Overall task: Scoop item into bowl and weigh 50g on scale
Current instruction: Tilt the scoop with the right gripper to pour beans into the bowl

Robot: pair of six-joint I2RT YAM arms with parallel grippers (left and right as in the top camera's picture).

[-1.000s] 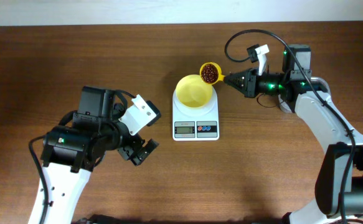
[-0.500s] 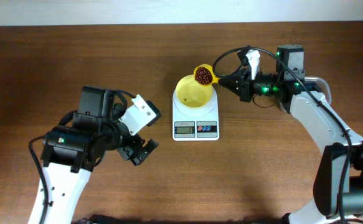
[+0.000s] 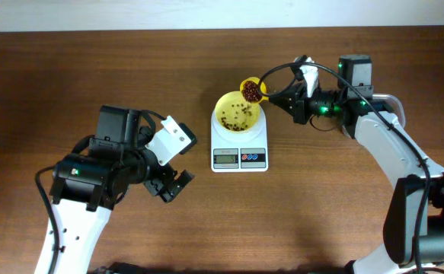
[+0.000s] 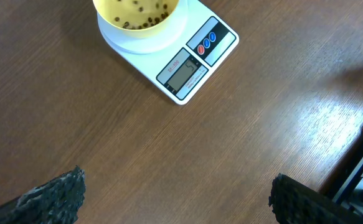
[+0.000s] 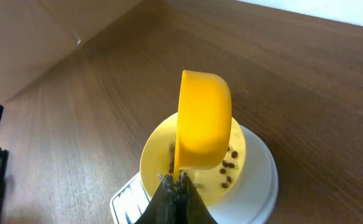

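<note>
The right fingers (image 3: 282,99) are closed on the handle of the yellow scoop (image 3: 250,90), which is tipped on its side over the bowl (image 3: 223,108). Beans (image 3: 241,116) lie scattered in the bowl, seated on the scale (image 3: 241,157). The left fingers (image 3: 177,183) are spread wide above the table (image 3: 130,68), well apart from the scale

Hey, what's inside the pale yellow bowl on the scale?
A thin scatter of beans lies on the floor of the bowl. The tipped scoop overhangs one edge and hides part of the inside.
</note>
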